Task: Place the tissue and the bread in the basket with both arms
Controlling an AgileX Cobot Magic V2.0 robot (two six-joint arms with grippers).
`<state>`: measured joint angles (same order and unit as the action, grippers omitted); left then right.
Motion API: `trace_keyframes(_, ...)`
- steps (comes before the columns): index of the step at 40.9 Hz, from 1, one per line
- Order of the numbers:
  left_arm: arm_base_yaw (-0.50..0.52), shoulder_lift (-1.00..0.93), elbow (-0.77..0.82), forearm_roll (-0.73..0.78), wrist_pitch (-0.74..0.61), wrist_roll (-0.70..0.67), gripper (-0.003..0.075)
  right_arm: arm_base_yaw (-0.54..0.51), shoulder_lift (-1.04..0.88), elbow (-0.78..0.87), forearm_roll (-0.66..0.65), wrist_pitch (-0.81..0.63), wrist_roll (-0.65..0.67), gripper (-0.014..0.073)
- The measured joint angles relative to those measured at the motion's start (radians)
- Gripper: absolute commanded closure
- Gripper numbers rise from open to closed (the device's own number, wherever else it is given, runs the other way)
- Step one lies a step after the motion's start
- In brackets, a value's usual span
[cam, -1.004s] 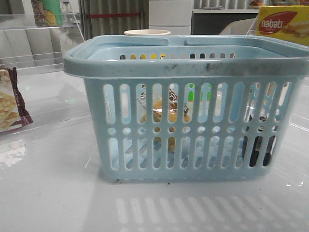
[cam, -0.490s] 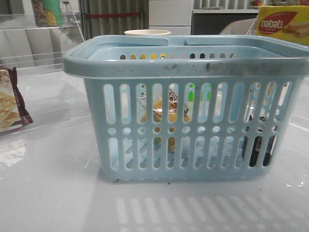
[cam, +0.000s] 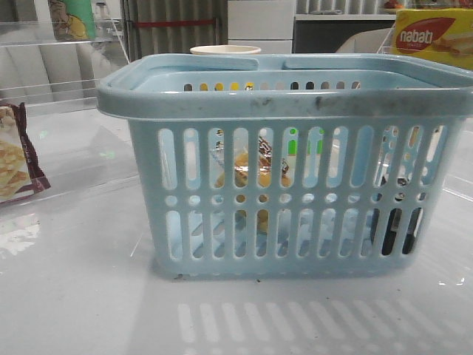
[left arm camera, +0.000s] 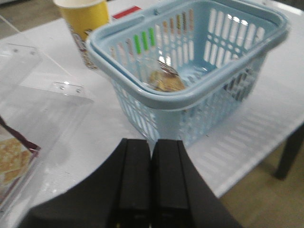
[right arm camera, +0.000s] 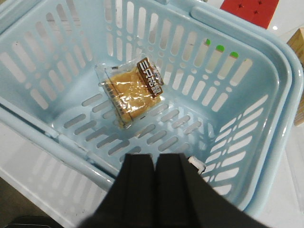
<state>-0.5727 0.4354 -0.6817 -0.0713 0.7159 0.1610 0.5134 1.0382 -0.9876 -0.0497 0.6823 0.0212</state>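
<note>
The clear-bagged yellow-tan bread [right arm camera: 132, 93] is laid inside the light blue slotted plastic basket [right arm camera: 266, 156], apparently delivered; above that basket, the left gripper [left arm camera: 151, 190] and right gripper [right arm camera: 155, 190] are pressed closed, empty.

One readable brand name

"nabati" stands in white letters on the yellow and red box [cam: 433, 33], upper right of the front view.

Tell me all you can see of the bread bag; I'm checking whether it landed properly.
The bread is a clear plastic bag holding a flat yellow-tan piece, with a brown printed label strip at one end. It looks sealed and slightly crinkled. It stands tilted up from the slotted floor of the light blue basket, near one slotted wall and apparently leaning on it. Nothing rests on it, and neither gripper touches it. In the front view it shows only in slivers through the slots.
</note>
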Motion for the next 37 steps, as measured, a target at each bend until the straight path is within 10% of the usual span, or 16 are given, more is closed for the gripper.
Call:
trace_keyframes(19,0.447,-0.328,0.508,-0.002,-0.513,0.000,0.0629,0.000,0.000,0.000,0.000,0.000,0.000,0.0537)
trace_keyframes(37,0.566,-0.442,0.690,-0.016,-0.607,-0.002,0.0629,0.000,0.000,0.000,0.000,0.002,0.000,0.0537)
